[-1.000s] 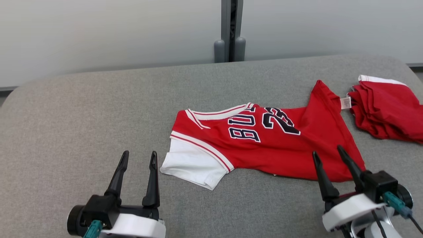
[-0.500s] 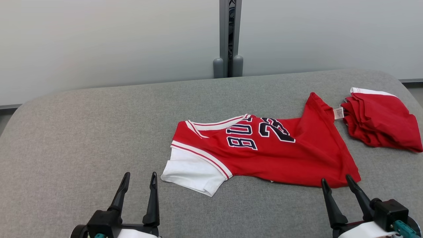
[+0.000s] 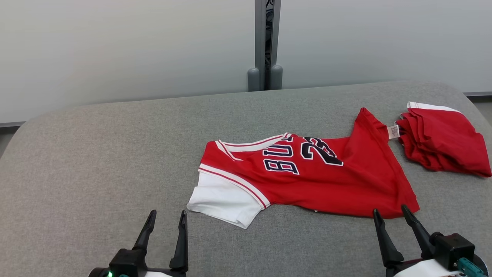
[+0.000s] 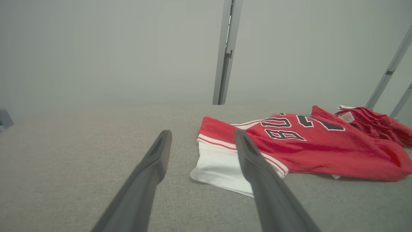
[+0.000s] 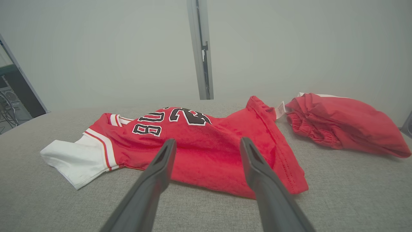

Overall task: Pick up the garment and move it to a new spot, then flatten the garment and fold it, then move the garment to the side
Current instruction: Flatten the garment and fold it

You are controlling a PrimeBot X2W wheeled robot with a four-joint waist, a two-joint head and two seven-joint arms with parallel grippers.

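Garment [image 3: 307, 177] sits right of centre on grey surface [image 3: 96, 154], closer to front edge. Red jersey, looks halved lengthwise already, one white sleeve [image 3: 223, 200] poking out, hem end rumpled. Left gripper [image 3: 168, 212] and right gripper [image 3: 389, 209] both spread, empty, at front edge. Guessing mid-fold: next grab wants sleeve end plus hem corner.

The camera has tipped up, so the whole scene sits lower. Both grippers have drawn back toward 6 o'clock. The left gripper [image 3: 168, 211] has sunk furthest. The right gripper [image 3: 389, 209], earlier over the jersey [image 3: 326, 181], now just reaches its near edge.
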